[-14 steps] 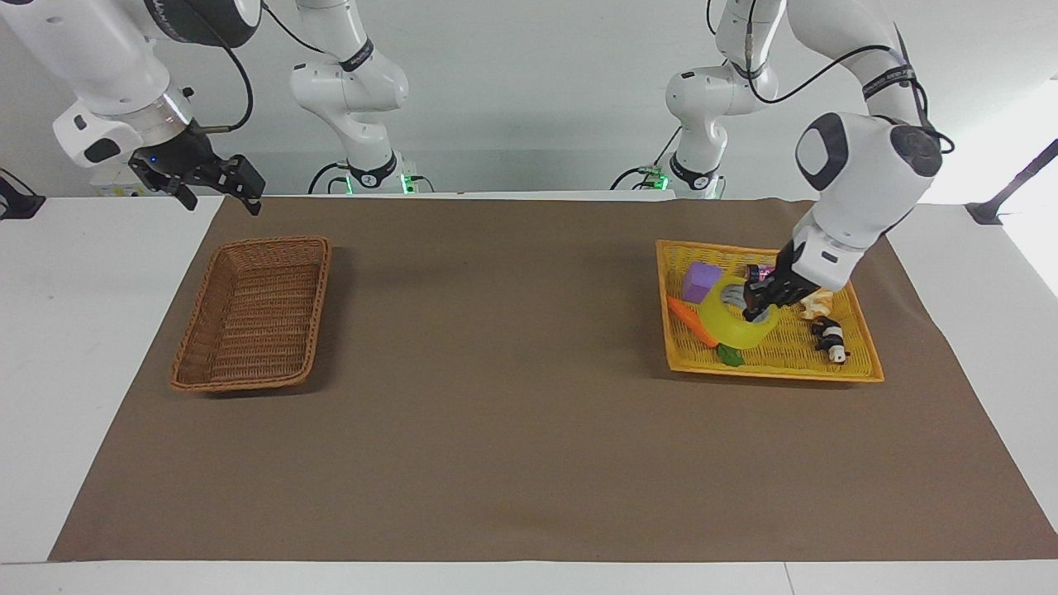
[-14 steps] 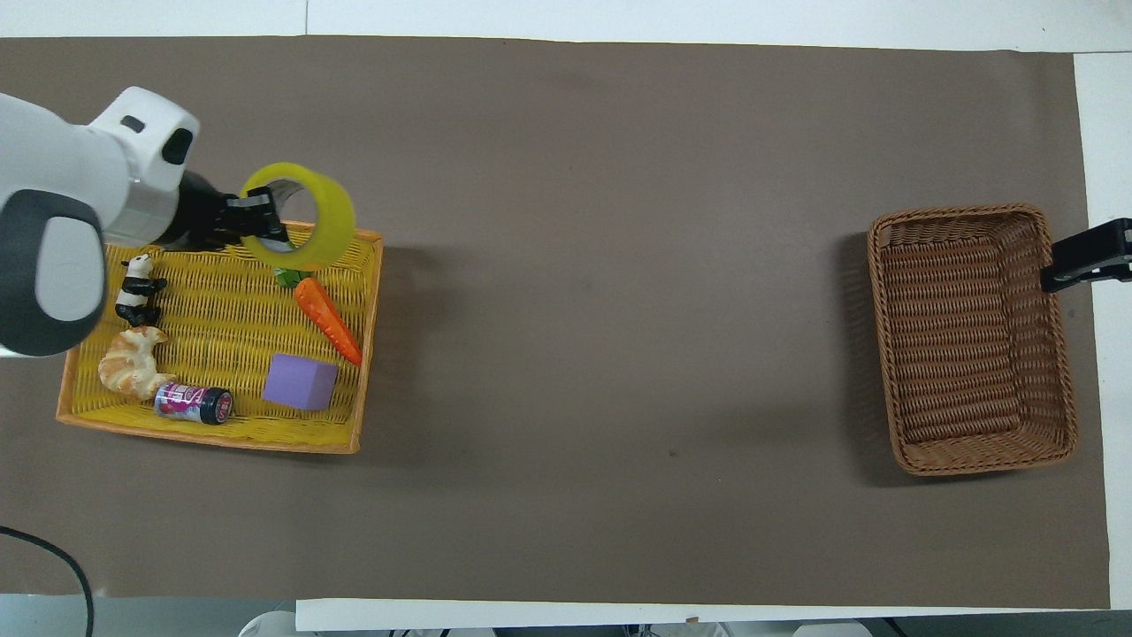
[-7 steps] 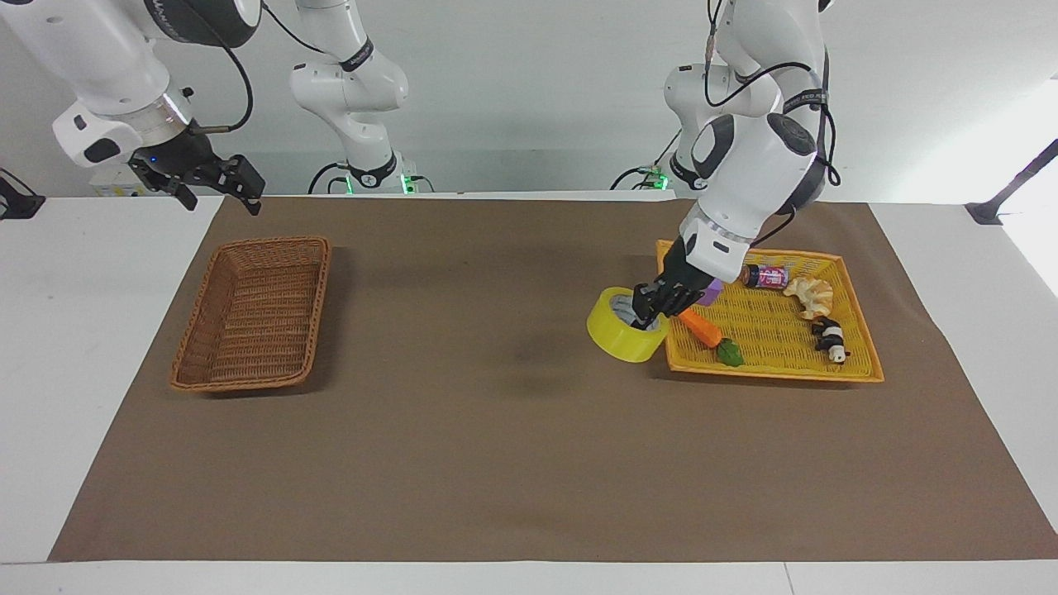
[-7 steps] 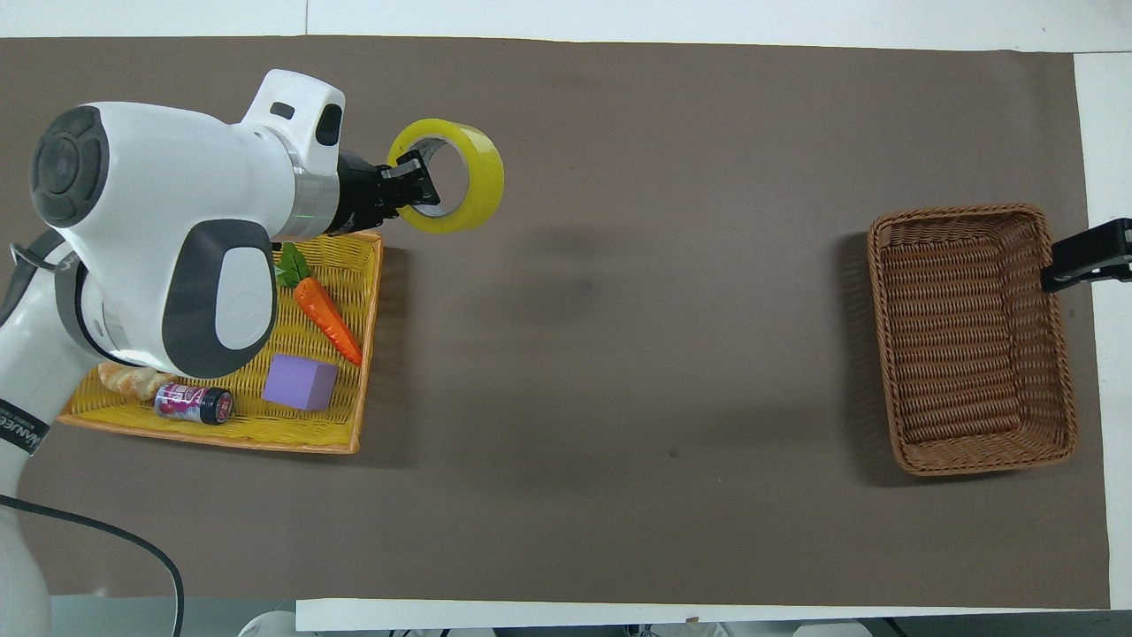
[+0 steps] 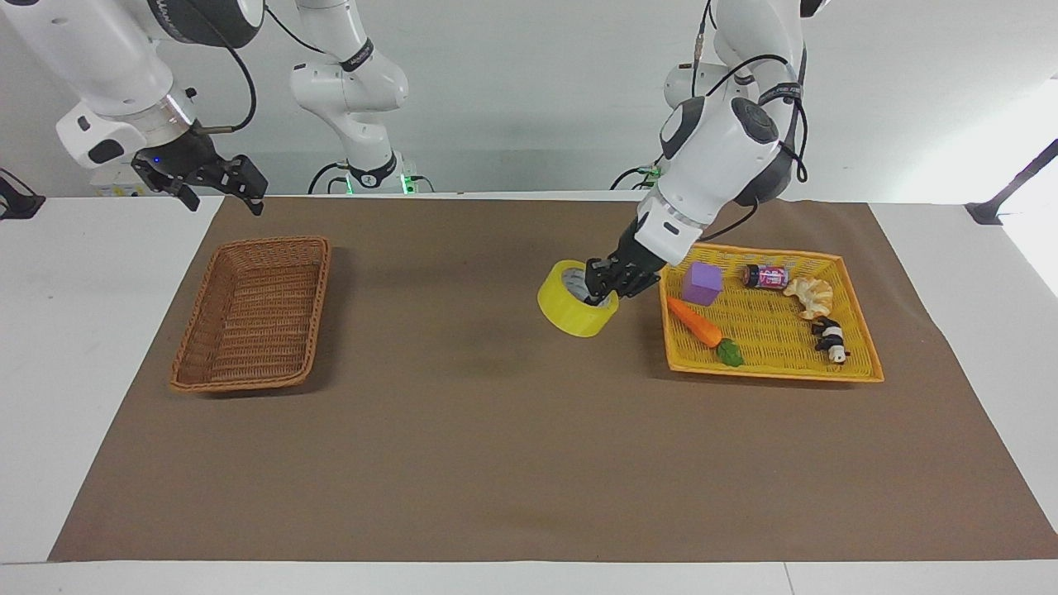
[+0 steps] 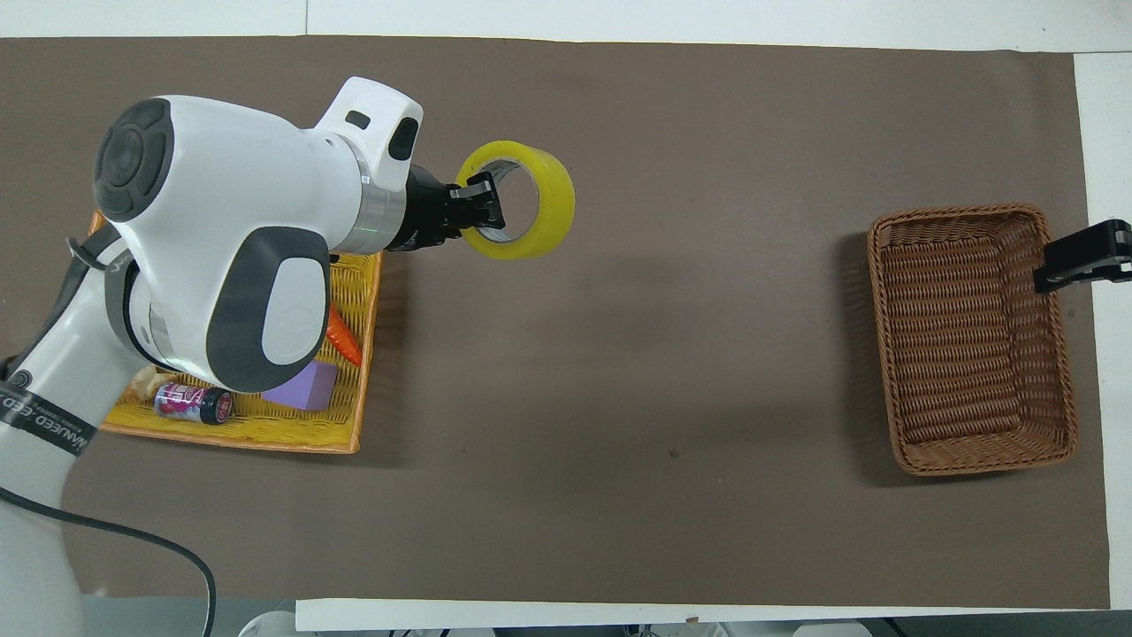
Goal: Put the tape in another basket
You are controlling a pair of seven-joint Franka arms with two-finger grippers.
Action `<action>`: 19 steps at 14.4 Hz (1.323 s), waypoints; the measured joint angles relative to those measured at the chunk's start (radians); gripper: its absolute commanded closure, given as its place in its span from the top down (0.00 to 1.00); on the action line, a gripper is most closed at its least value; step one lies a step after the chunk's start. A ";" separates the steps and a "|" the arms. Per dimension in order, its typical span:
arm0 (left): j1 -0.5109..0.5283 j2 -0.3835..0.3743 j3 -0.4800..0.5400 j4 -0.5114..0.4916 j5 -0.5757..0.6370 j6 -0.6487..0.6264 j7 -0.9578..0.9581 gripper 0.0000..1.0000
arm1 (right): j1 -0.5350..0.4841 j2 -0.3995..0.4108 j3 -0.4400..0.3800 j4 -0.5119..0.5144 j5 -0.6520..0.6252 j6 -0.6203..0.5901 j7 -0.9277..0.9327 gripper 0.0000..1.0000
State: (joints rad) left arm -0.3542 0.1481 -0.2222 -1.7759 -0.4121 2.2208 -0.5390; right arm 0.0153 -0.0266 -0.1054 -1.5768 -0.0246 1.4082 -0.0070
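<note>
the tape (image 5: pixel 576 309) was already out of the yellow tray (image 5: pixel 855 364), hanging over bare brown mat just beside the tray. the left gripper (image 5: pixel 606 285) was clenched on the roll's wall, one finger inside the core. the brown basket (image 5: pixel 252 312) sat well away from the tray, nothing in it. the right gripper (image 5: pixel 216 183) waited released near the basket. most of the carry remained, i'd say.

Robot lab. Two white arms (image 5: pixel 727 157) bolted at the edge of a white counter (image 5: pixel 50 330), cables hanging off them, plain white wall. Brown mat (image 5: pixel 496 430) covers the work area, with a wicker basket (image 5: pixel 252 310) and a yellow tray (image 5: pixel 769 330) of toy props.
</note>
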 measured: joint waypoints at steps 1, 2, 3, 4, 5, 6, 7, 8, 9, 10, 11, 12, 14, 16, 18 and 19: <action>-0.004 0.003 0.000 0.006 0.000 -0.016 0.010 0.00 | 0.001 0.000 0.000 -0.003 0.018 0.000 -0.017 1.00; -0.006 0.005 0.000 0.009 -0.003 -0.035 0.029 0.00 | -0.002 0.000 0.000 -0.007 0.055 -0.001 -0.038 1.00; -0.006 0.006 0.001 0.011 -0.014 -0.046 0.048 0.00 | -0.012 0.000 -0.002 -0.011 0.100 -0.002 -0.052 1.00; -0.006 0.007 0.002 0.012 -0.031 -0.052 0.061 0.00 | -0.026 0.000 -0.004 -0.016 0.135 -0.002 -0.064 1.00; -0.005 0.008 0.003 0.016 -0.042 -0.055 0.069 0.00 | -0.040 0.000 -0.008 -0.021 0.167 -0.002 -0.075 1.00; -0.005 0.008 0.004 0.018 -0.046 -0.057 0.072 0.00 | -0.052 0.000 -0.009 -0.026 0.206 -0.002 -0.085 1.00; -0.005 0.008 0.005 0.019 -0.046 -0.058 0.073 0.00 | -0.064 -0.001 -0.010 -0.033 0.257 -0.003 -0.095 1.00; -0.005 0.008 0.005 0.020 -0.047 -0.059 0.074 0.00 | -0.072 -0.003 -0.010 -0.044 0.311 -0.003 -0.102 1.00; -0.005 0.009 0.005 0.021 -0.047 -0.060 0.074 0.00 | -0.077 -0.008 -0.011 -0.062 0.370 -0.003 -0.106 1.00; -0.005 0.009 0.005 0.022 -0.047 -0.062 0.074 0.00 | -0.080 -0.015 -0.012 -0.085 0.439 -0.001 -0.107 1.00; -0.005 0.009 0.005 0.023 -0.047 -0.067 0.074 0.00 | -0.084 -0.026 -0.012 -0.116 0.518 0.006 -0.107 1.00; -0.005 0.009 0.005 0.023 -0.047 -0.074 0.075 0.00 | -0.089 -0.039 -0.012 -0.156 0.602 0.019 -0.107 1.00; -0.005 0.009 0.006 0.024 -0.047 -0.083 0.079 0.00 | -0.095 -0.063 -0.012 -0.240 0.756 0.089 -0.112 1.00; -0.005 0.009 0.008 0.024 -0.047 -0.089 0.083 0.00 | -0.076 -0.072 -0.009 -0.299 0.893 0.192 -0.137 1.00; -0.005 0.009 0.009 0.024 -0.047 -0.099 0.084 0.00 | -0.010 -0.064 -0.006 -0.332 1.003 0.289 -0.148 1.00; -0.005 0.009 0.009 0.025 -0.047 -0.112 0.085 0.00 | 0.037 -0.053 -0.004 -0.342 1.038 0.335 -0.156 1.00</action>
State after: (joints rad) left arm -0.3590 0.1567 -0.2129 -1.7514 -0.4591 2.1085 -0.4540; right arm 0.0528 -0.0795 -0.1094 -1.9185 1.0134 1.7432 -0.1634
